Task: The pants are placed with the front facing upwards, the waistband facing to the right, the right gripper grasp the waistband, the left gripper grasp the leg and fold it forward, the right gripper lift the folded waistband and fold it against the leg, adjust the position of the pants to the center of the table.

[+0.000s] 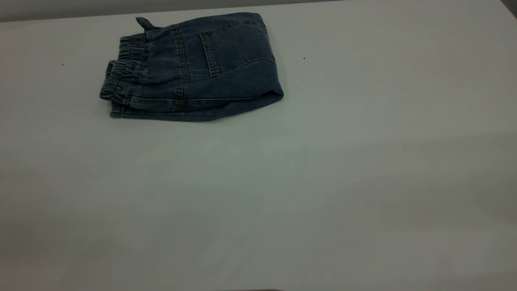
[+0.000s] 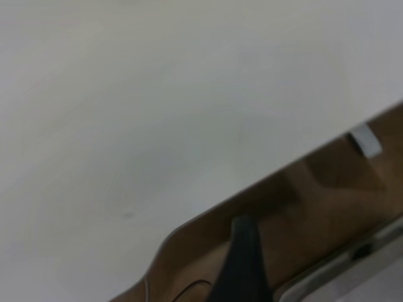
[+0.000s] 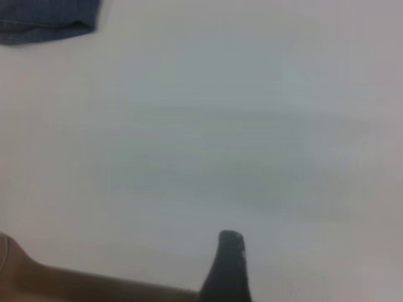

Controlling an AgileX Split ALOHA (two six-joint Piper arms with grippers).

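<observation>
Left pincer (image 2: 242,264) and right pincer (image 3: 228,267) state unclear, pants (image 1: 194,66) folded on table (image 1: 282,194)

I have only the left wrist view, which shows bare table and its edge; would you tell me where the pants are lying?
Observer: The pants lie folded on the table, toward the exterior view's upper left, not centered.
Operator: Which way does the waistband point?
Observer: The waistband is at that view's left end.
Operator: My left gripper sits by the table edge; is the right gripper near them?
Observer: No; the right gripper hangs over bare table, apart from the pants.
</observation>
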